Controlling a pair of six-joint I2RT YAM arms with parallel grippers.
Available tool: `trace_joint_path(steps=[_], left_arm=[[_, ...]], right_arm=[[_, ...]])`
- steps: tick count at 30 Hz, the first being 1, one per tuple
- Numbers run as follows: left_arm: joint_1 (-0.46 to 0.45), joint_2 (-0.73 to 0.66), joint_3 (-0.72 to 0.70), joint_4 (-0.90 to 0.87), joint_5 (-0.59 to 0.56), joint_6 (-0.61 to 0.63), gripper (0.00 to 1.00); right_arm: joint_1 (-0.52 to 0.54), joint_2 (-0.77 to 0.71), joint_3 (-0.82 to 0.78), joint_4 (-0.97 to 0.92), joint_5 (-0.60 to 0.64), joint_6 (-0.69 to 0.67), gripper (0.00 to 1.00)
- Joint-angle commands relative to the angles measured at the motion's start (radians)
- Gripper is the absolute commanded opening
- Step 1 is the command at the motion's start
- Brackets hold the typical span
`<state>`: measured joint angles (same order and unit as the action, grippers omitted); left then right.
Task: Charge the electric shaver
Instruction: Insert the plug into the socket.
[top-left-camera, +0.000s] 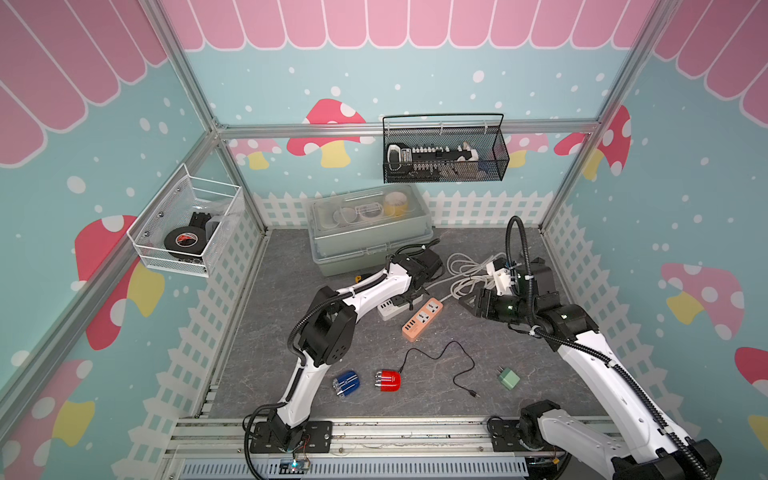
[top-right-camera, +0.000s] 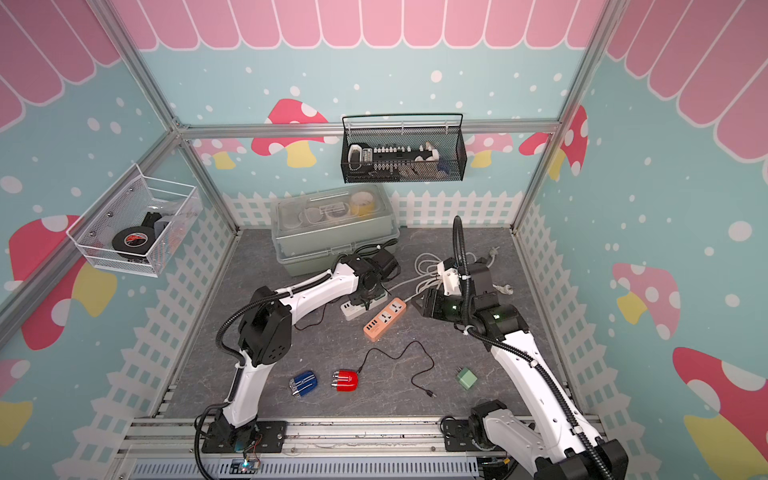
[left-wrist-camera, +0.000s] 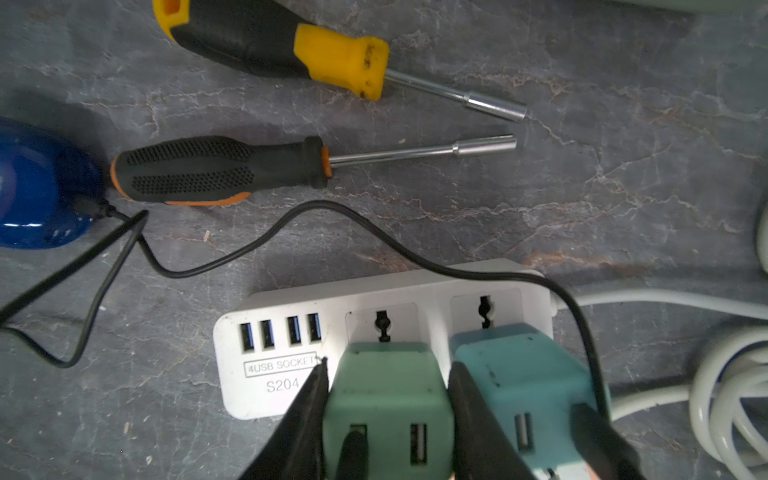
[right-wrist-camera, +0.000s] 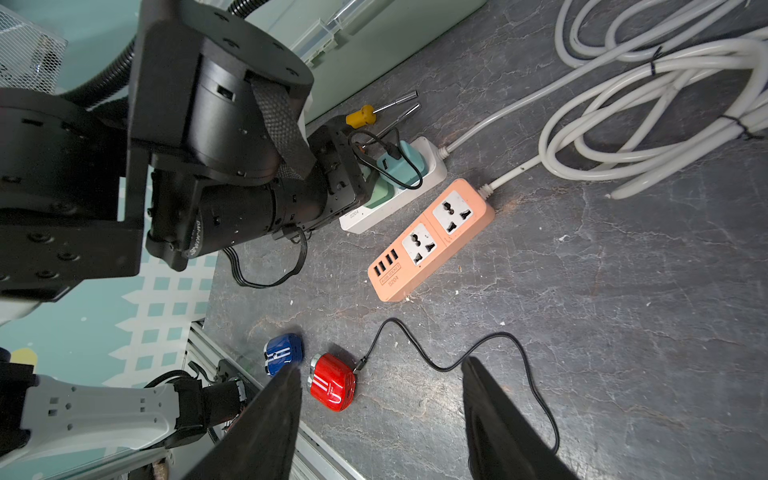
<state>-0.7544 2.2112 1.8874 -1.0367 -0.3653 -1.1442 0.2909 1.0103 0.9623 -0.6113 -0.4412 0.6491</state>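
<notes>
Red shaver (top-left-camera: 387, 381) lies on the robot's side of the orange power strip (top-left-camera: 422, 318), well apart from it, with the blue shaver (top-left-camera: 347, 384) alongside.
Its black cable (top-left-camera: 453, 353) ends in a loose plug. Just behind the orange strip, the left gripper (left-wrist-camera: 388, 365) pinches a mint adapter (left-wrist-camera: 386, 399) seated in the white power strip (left-wrist-camera: 282, 332). The right gripper (right-wrist-camera: 379, 365) hovers to the orange strip's right, jaws spread and empty.
</notes>
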Motion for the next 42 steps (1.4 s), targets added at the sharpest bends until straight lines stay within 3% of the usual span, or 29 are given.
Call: trace_joint_path(steps=[1, 18, 24, 42], left_arm=[[-0.023, 0.136, -0.046, -0.029, 0.095, 0.017, 0.0], [-0.028, 0.117, -0.06, -0.042, 0.104, 0.036, 0.01], [-0.026, 0.009, -0.045, -0.044, 0.093, 0.071, 0.24], [-0.02, -0.111, -0.03, -0.061, 0.065, 0.1, 0.53]], right_arm=[[0.008, 0.001, -0.013, 0.021, -0.002, 0.0, 0.61], [0.008, -0.005, -0.022, 0.026, 0.004, 0.009, 0.61], [0.008, -0.005, -0.026, 0.034, 0.0, 0.014, 0.61], [0.009, 0.011, -0.034, 0.055, -0.019, 0.026, 0.61]])
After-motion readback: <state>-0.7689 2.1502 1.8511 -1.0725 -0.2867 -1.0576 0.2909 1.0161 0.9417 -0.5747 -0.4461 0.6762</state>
